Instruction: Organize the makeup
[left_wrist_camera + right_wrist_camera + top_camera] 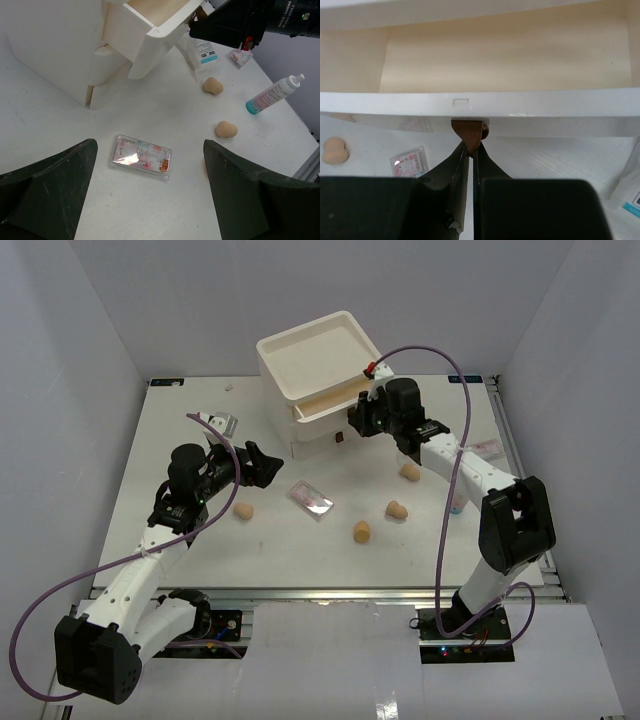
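Note:
The makeup lies loose on the table: a flat clear case with pink inside (311, 498) (142, 156), tan sponges (243, 510) (362, 531) (397, 509), a white-and-blue bottle (273, 93) and a clear packet (204, 50). My left gripper (262, 465) (150, 200) hangs open well above the table, with the case lying beyond its fingertips. My right gripper (352, 420) (471, 150) is shut on the brown pull tab (469, 132) of the top drawer (470, 100), which stands pulled out and shows a bare cream floor.
The cream three-drawer box (318, 355) stands at the back centre, a shallow tray on top. A fourth sponge (410, 472) lies under the right arm. Packets lie just right of the box and by the right edge (487, 446).

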